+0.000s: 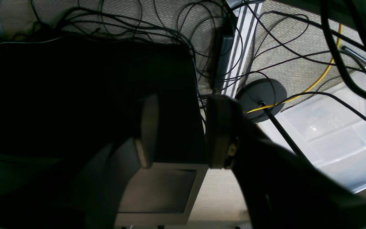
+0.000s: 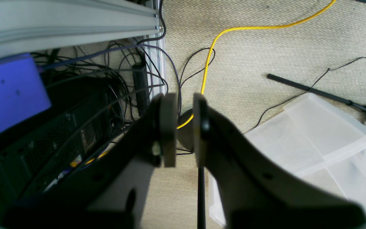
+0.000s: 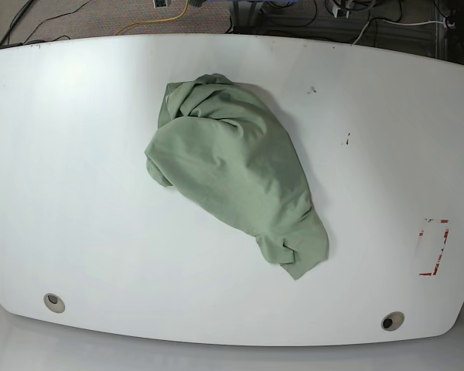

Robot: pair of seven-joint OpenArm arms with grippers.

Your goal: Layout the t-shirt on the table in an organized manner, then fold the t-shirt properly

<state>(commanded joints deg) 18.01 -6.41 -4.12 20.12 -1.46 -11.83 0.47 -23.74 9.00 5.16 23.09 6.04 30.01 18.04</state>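
T-shirt: one green t-shirt (image 3: 236, 162), crumpled, on the table (image 3: 100, 232).
Grommets: two, nearer the table's curved edge than the t-shirt.
Red marks: one broken outline (image 3: 446, 246), beside the t-shirt, well apart.
Grippers: two, off the table; left (image 1: 181, 130) parted, empty; right (image 2: 184, 130) slightly parted, empty.
Floor: beyond the table, beige carpet (image 2: 249, 54), many cables, one yellow (image 2: 249, 28).
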